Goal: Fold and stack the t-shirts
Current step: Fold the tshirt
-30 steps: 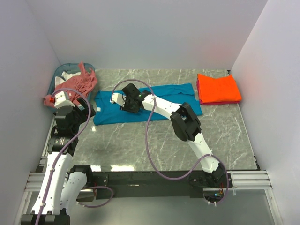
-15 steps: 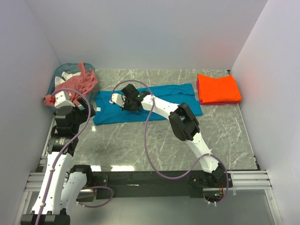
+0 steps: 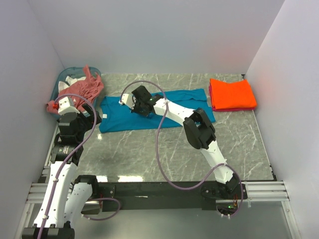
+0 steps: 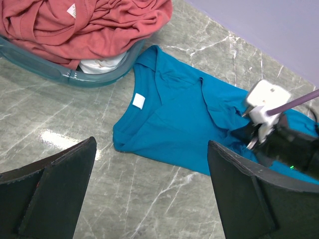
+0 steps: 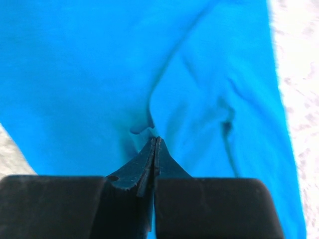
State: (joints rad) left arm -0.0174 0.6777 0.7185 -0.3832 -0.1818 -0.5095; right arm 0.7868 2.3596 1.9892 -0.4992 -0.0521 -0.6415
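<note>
A teal-blue t-shirt (image 3: 117, 119) (image 4: 174, 124) (image 5: 75, 74) lies folded lengthwise across the middle of the table, its white neck tag (image 4: 139, 101) facing up. My right gripper (image 3: 142, 106) (image 5: 155, 140) (image 4: 256, 139) points down on the shirt's left part. It is shut, with a small puckered fold of teal cloth pinched at its tips. An orange t-shirt (image 3: 232, 93) lies folded at the back right. A salmon-pink t-shirt (image 3: 82, 89) (image 4: 89, 25) is heaped in the basket. My left gripper (image 4: 152, 189) hangs open above bare table, near the teal shirt's left hem, holding nothing.
A teal plastic basket (image 3: 62, 78) (image 4: 60, 74) stands in the back left corner, with white cloth (image 4: 102, 63) under the pink heap. A reddish edge (image 3: 212, 105) shows beneath the orange shirt. White walls enclose three sides. The right arm's purple cable (image 3: 158, 144) loops over the table.
My right gripper has gone from partly open to shut on a fold of the teal shirt and has shifted slightly toward the back. The left arm has not moved.
</note>
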